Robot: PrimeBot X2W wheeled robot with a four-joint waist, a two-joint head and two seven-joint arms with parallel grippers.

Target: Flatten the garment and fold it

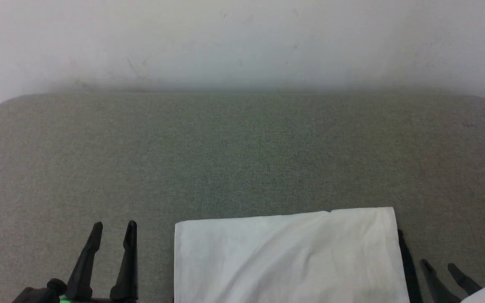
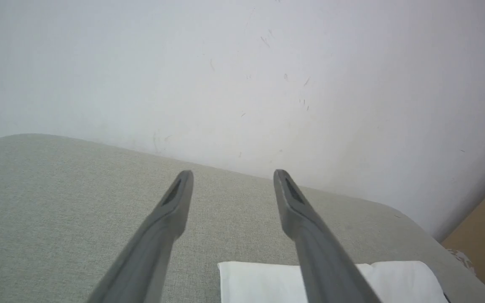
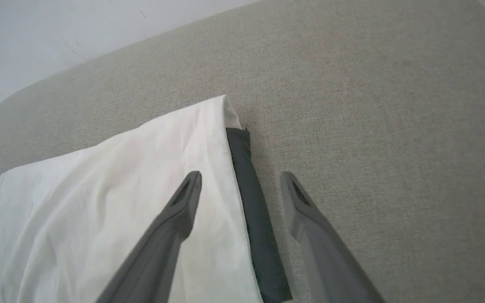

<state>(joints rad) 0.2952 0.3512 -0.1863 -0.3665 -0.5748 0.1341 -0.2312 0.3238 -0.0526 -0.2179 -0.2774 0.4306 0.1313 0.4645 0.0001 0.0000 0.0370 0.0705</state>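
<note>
Both pairs of fingers spread wide and empty beside the folded garment.

The left fingers [image 1: 130,237] stand wide apart over bare cloth just left of the garment [image 1: 284,256], holding nothing. The right fingers [image 1: 431,275] gape as wide at its right edge, also empty; in the right wrist view one is over the white fabric and one over bare bench, with a black strip [image 3: 255,202] of the garment between them. The garment lies close before the robot as a white rectangle with straight far and left edges. Beyond it the grey-green fabric-covered bench [image 1: 242,160] stretches broad to rounded far corners, against a scuffed white wall [image 1: 242,42].
</note>
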